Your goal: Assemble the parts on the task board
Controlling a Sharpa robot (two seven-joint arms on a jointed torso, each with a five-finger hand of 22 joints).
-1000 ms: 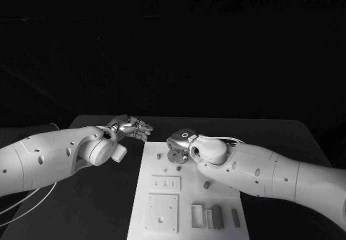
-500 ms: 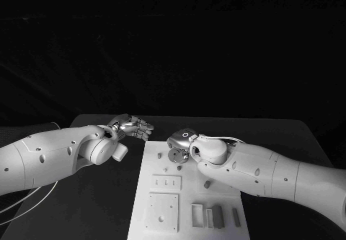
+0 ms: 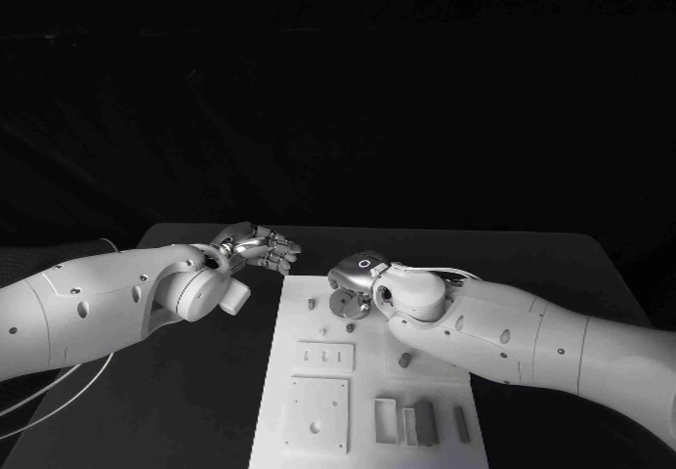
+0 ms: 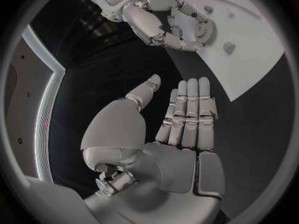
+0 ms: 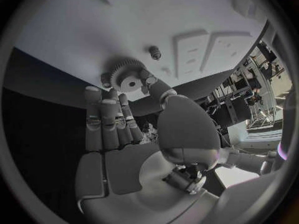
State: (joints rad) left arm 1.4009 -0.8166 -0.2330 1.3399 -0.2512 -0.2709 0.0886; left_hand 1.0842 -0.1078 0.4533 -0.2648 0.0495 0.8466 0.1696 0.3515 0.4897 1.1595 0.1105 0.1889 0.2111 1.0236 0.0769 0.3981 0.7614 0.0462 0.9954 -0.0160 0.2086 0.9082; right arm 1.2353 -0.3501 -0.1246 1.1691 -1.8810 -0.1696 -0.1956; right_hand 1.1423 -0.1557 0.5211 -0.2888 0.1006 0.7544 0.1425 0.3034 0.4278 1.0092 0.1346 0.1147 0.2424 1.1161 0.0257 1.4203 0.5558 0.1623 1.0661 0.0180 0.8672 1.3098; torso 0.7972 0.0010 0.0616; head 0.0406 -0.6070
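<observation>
Right hand [image 5: 134, 134] fingers pinch the small grey toothed gear [image 5: 126, 77] on the white task board [image 3: 430, 366]; left hand [image 4: 181, 129], fingers pressed together, holds nothing; most parts look unassembled.

— Task board [image 3: 366, 376]: white plate, lying flat mid-table, long side running away from the robot.
— Gear [image 5: 129, 77]?
— Grey, toothed, pale hub; flat on the board's far end, pinched by the right hand [image 5: 134, 134].
— Other parts?
— Small peg [image 5: 154, 52] upright just beside the gear. Grey blocks [image 3: 423, 424] standing at the near right corner.
</observation>
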